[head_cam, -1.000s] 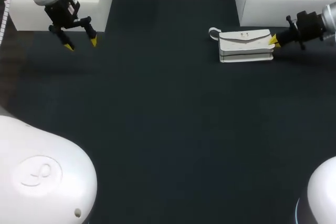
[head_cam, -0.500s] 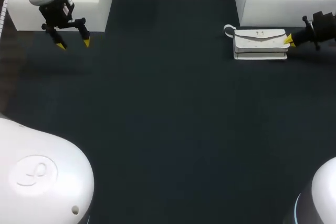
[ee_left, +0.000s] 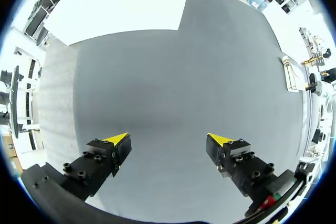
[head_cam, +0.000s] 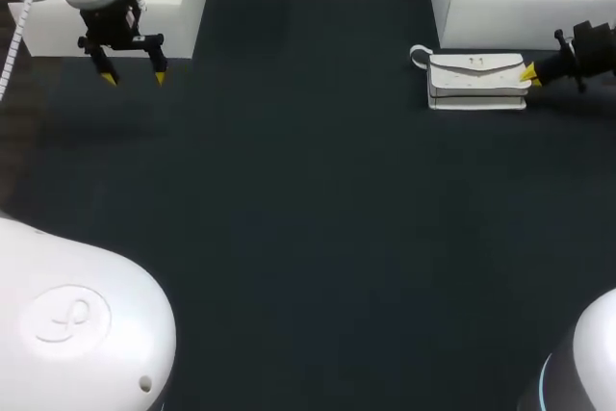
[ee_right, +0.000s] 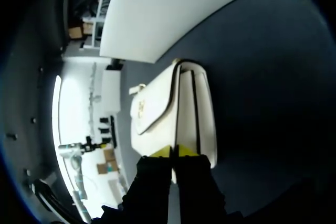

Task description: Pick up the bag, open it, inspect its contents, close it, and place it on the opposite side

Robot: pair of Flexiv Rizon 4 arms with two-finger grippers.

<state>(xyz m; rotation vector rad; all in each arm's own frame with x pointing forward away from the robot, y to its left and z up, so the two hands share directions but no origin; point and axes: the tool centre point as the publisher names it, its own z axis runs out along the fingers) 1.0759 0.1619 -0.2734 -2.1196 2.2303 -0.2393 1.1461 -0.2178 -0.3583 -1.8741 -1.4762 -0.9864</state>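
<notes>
right pincer (head_cam: 527,73): yellow tips drawn together at the near end of the bag (head_cam: 478,82). from its own wrist camera the tips (ee_right: 171,151) nearly meet and seem to nip a thin edge at that end. we take that as a grip on the bag, though the nipped part is too small to name.

bag: white, flap shut. it lies flat on the dark table (head_cam: 308,238), straight ahead of the right pincer. its long axis runs on away from the tips, so the pincer holds it end-on. a small loop (head_cam: 418,53) sticks out at the end farthest from the pincer. the wrist view shows the flap face (ee_right: 152,108) to one side of the tips and the layered edge ahead of them.

left pincer (head_cam: 133,77): fingers spread wide, nothing between them, well apart from the bag. its own view (ee_left: 168,142) shows only bare table under and ahead of the tips, with the bag a sliver at the far side.

judgement: the right arm is by far the nearer and already has the bag. the lift is not yet made. an end-on pinch on a thin edge may let the bag swing or sag when raised, so opening it will likely want the left pincer brought across to the loop end.
</notes>
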